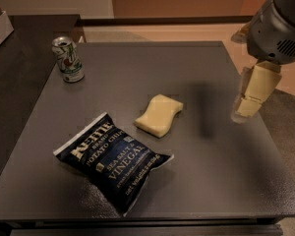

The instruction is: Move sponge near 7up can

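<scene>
The sponge (159, 115) is found mid-bench (137, 63), left of and slightly below the pincer (247, 107) at the frame's right edge (its spread cannot be told), its long axis lying lower-left to upper-right, the 7up can (68, 59) standing upper left.

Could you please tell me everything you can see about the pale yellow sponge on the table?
The pale yellow, soft-looking rectangular sponge lies flat near the middle of the dark grey tabletop. Its long sides are pinched into a wavy outline, and it looks foam-like and uncompressed. The dark blue crinkled chip bag lies close at its front left, seemingly not touching. The silver-white 7up can stands far off at the back left. The cream end effector hovers to its right, clear of it.
</scene>
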Available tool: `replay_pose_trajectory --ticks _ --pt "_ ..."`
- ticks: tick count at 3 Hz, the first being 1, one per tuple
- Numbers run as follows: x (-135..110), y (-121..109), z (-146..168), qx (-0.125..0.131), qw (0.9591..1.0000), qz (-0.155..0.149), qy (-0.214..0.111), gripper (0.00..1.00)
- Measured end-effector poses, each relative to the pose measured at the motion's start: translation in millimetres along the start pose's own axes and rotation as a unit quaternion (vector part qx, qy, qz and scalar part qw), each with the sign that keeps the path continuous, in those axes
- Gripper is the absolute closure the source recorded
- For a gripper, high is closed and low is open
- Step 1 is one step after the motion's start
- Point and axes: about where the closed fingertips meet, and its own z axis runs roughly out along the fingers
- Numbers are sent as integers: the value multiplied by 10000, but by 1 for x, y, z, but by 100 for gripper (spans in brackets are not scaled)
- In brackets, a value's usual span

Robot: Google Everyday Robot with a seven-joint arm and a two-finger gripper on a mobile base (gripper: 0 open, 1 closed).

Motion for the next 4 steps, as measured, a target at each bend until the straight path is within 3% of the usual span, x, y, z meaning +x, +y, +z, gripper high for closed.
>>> replay_pose_trajectory --ticks 2,4 --pt "-62 -24 44 -212 9973 -559 -432 0" --pt "-85 -25 92 -543 9914 -1161 -258 0"
